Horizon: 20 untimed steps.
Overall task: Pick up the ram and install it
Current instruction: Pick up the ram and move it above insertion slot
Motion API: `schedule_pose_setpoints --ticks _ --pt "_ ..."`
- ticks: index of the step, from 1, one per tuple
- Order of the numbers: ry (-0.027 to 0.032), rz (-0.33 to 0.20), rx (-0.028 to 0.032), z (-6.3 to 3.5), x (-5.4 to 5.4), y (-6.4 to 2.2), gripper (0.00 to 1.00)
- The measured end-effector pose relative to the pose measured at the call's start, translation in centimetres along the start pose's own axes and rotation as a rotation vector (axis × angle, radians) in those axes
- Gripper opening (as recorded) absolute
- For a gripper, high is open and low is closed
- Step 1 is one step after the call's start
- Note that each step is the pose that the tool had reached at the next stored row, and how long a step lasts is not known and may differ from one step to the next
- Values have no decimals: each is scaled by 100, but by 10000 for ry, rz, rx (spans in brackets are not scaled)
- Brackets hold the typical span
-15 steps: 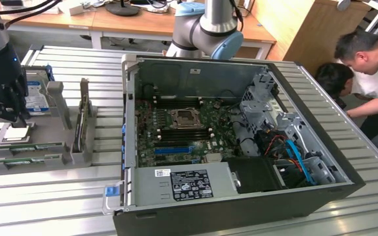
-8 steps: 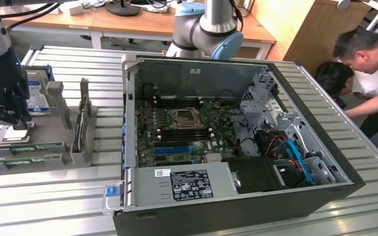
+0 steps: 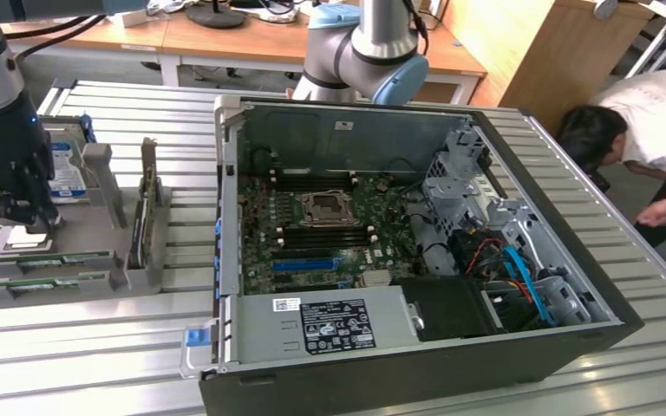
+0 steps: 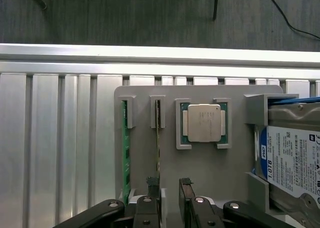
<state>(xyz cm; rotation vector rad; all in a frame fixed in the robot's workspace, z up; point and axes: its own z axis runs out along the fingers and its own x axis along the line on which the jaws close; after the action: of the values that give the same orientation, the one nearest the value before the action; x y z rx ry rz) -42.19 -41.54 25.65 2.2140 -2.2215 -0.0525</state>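
The ram (image 4: 158, 138) is a thin green stick standing on edge in a slot of the grey holder (image 4: 200, 168), beside the silver processor chip (image 4: 202, 123). A second green stick (image 4: 125, 148) stands in the slot beyond it. My gripper (image 4: 169, 185) is open, with the ram's near end just inside one of the fingertips (image 4: 152, 184) and nothing held. In the exterior view the gripper (image 3: 18, 218) hangs at the left over the holder (image 3: 136, 273), just above the processor chip.
An open computer case (image 3: 426, 347) fills the middle of the slatted metal table (image 3: 79, 347), its motherboard (image 3: 310, 234) exposed. A hard drive (image 3: 69, 169) (image 4: 290, 158) sits in the holder. Another arm's base (image 3: 362, 52) stands behind the case. A person (image 3: 657, 121) bends at the exterior view's right.
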Motion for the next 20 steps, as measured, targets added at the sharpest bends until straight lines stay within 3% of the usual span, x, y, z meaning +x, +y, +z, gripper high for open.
schedule_pose_setpoints --ticks 7,20 --pt "0 1 0 16 4 0 30" --pt "0 0 0 13 155 6 30"
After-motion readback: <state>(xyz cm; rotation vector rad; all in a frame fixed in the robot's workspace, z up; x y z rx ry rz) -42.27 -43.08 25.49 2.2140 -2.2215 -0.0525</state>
